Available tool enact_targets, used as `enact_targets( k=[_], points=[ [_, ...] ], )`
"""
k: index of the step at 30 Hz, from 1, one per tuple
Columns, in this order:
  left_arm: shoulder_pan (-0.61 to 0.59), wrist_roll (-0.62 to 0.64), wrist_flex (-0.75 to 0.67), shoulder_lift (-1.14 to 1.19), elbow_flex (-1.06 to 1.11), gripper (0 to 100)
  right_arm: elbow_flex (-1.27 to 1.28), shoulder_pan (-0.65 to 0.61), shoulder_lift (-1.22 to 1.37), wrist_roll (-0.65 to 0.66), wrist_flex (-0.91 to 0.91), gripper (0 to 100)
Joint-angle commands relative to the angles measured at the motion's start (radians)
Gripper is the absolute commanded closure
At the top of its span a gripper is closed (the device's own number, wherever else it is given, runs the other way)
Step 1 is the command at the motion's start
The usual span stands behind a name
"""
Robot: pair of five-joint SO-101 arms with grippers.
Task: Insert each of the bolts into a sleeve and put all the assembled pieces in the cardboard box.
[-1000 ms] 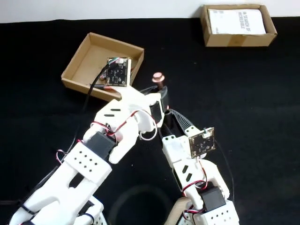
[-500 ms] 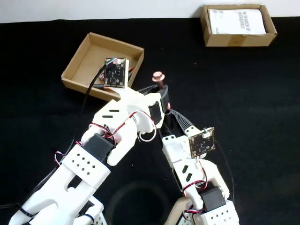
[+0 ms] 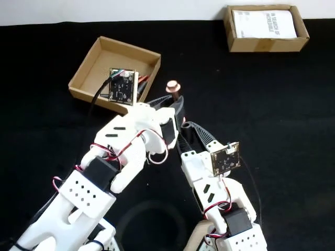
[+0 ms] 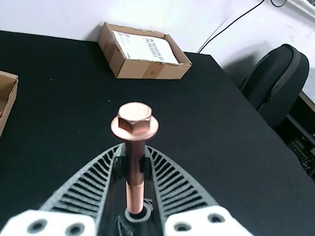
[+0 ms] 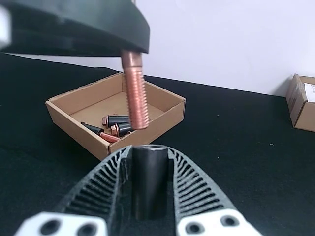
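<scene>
Pinching the bolt [image 4: 133, 172] by its shank, the left gripper [image 4: 133, 150] held it upright, hexagonal flanged head on top and threaded end pointing down. Its two ribbed fingers were pressed against the shank from either side, just under the head. The right gripper [image 5: 149, 150] sat directly below, its fingers closed on the black sleeve [image 5: 149, 182], which stood upright with its open bore facing up. The bolt's threaded tip hung just above that bore, apart from it and a little out of line with it, so the bolt was not yet in the sleeve.

Both grippers met over the middle of the table [image 3: 261, 104], just beside the corner of the box [image 5: 78, 129] that lay closest to them. The box sat toward the table's far left, open side up. A few assembled pieces [image 5: 114, 127], copper bolts in dark sleeves, lay together on its floor near the wall facing the arms.

At the table's far right corner stood a second box [image 3: 264, 44] with a printed sheet [image 3: 264, 23] lying flat inside. Beyond the table's right edge was a dark chair [image 4: 278, 78].
</scene>
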Motion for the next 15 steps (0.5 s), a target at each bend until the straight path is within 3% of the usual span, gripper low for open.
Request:
enact_targets(
  k=[1, 15],
  points=[
    [-0.004, 0.003, 0.005, -0.024, -0.004, 99, 0.128, -0.002, -0.01, 0.008, -0.024, 99.1],
    [0.035, 0.044, -0.028, 0.022, 0.018, 99, 0.119, -0.005, -0.012, 0.005, -0.022, 99.1]
  ],
)
